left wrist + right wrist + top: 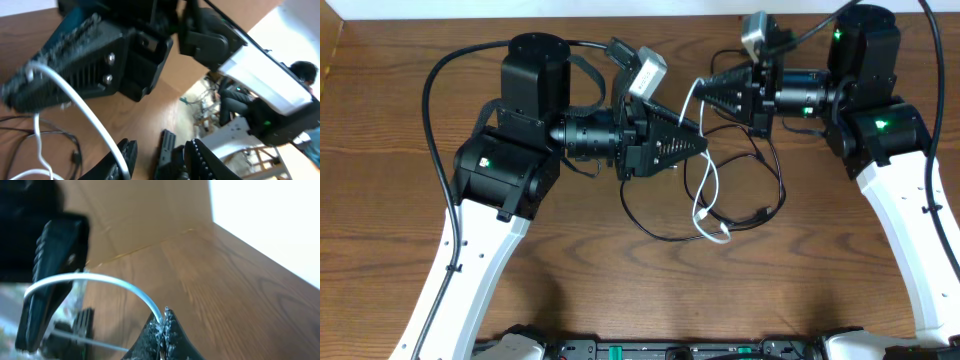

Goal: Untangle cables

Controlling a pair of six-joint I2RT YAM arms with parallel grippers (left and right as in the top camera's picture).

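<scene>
Showing the right gripper (162, 322) with its jaws pressed together on the white cable (100, 278), which leaves the fingertips and arcs across to the left gripper (161, 147). The left gripper's jaws stand apart. The white cable runs just beside one of its fingers (127, 157); whether it touches that finger cannot be told. Seen from overhead, the two grippers point toward each other, tips near but apart. From between the tips the white cable winds toward the robot's base to a white plug (720, 237) hanging above the table (570, 270). The black cable (779, 190) lies in loose loops beneath and beside both tips, crossing the white one, held by neither gripper.
</scene>
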